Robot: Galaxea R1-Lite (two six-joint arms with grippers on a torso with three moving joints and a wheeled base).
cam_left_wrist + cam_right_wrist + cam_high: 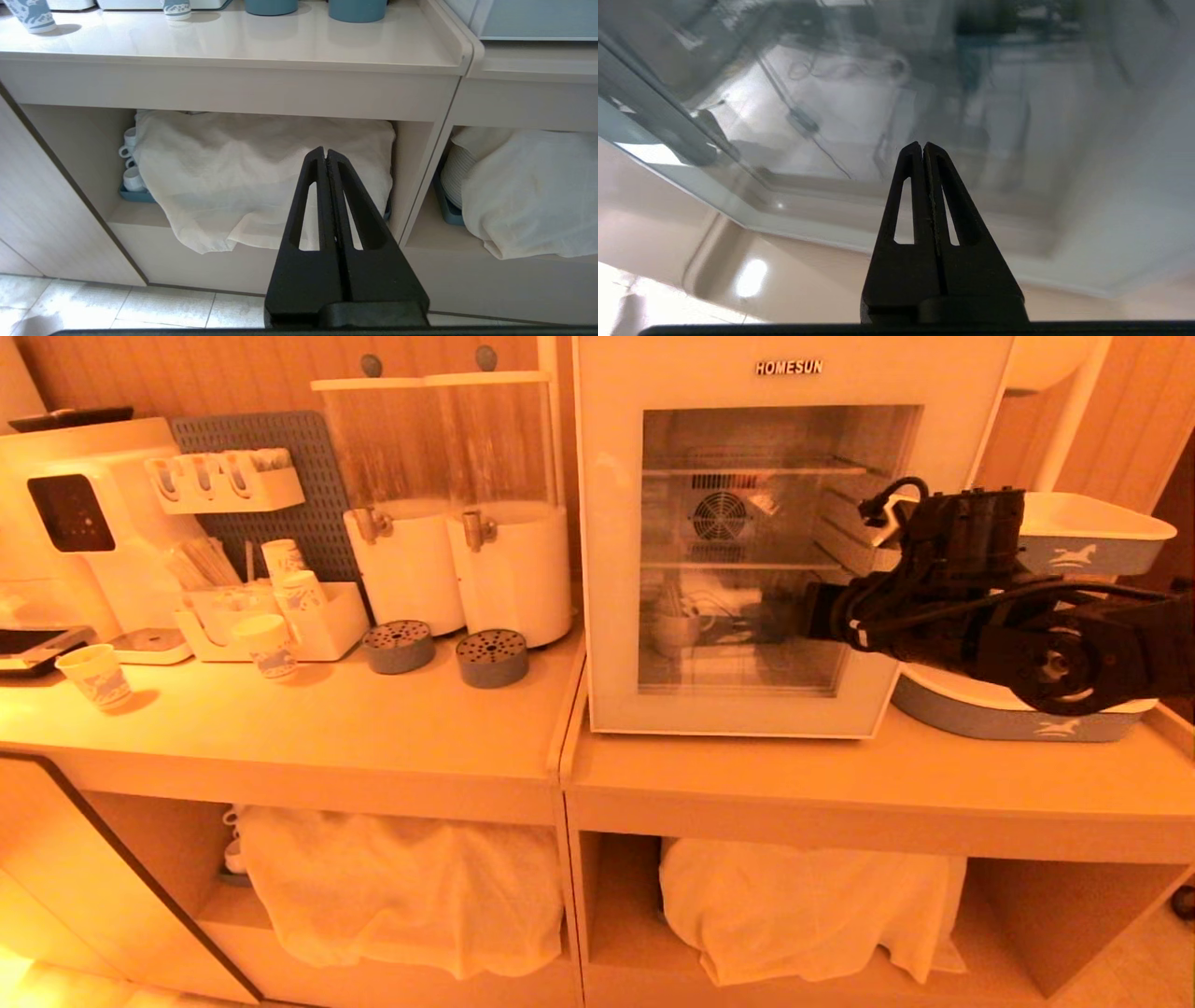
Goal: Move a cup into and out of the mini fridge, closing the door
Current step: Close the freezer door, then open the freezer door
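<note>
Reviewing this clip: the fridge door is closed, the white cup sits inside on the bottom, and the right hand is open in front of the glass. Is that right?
Not quite. The right hand is shut, its fingers pressed together in front of the glass; the right wrist view shows it. The rest holds: in the head view the door of the mini fridge is closed and the cup sits inside on the bottom.

This looks like a self-service drinks corner in a café or canteen. A long pale wooden counter (pixel 373 728) carries two clear-topped white drink dispensers with taps (pixel 457 513), printed paper cups (pixel 266 644), a white boxy glass-door mini fridge (pixel 747 541) and a white drink machine with a black screen (pixel 75 513). Open shelves below hold cloth-covered stacks of white crockery (pixel 131 163).
</note>
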